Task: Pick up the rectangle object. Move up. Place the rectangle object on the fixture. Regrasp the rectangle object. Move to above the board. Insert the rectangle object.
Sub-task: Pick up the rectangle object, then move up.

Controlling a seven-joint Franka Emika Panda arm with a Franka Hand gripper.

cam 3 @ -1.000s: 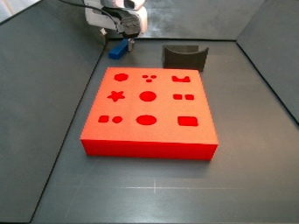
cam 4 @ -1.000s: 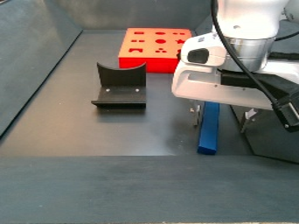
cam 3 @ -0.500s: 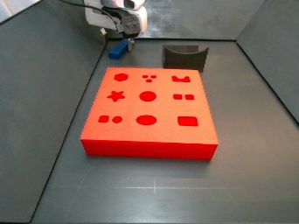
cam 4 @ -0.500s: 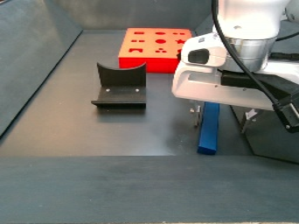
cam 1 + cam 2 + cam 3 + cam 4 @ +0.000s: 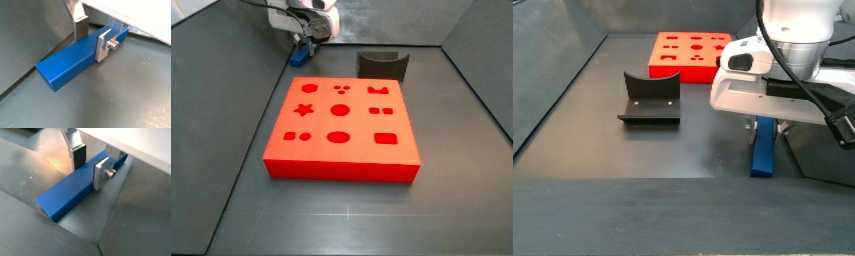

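My gripper sits low over the dark floor, fingers either side of the rectangle object. Both wrist views show the silver plates against the bar's two long faces, so I judge it pinched across its narrow width, tho whether it's lifted off the floor yet I can't tell.

Key relation: the bar's long axis runs crosswise to my jaw line, and its length sticks out about equally both ways from the fingers, i.e. I'm holding near mid-bar, not at one end. Don't expect it to sag or swing on the way up.

In a side view the bar hangs under the gripper, well apart from the fixture and further from the board. Floor between is bare, tray wall close by. Next: straight up.
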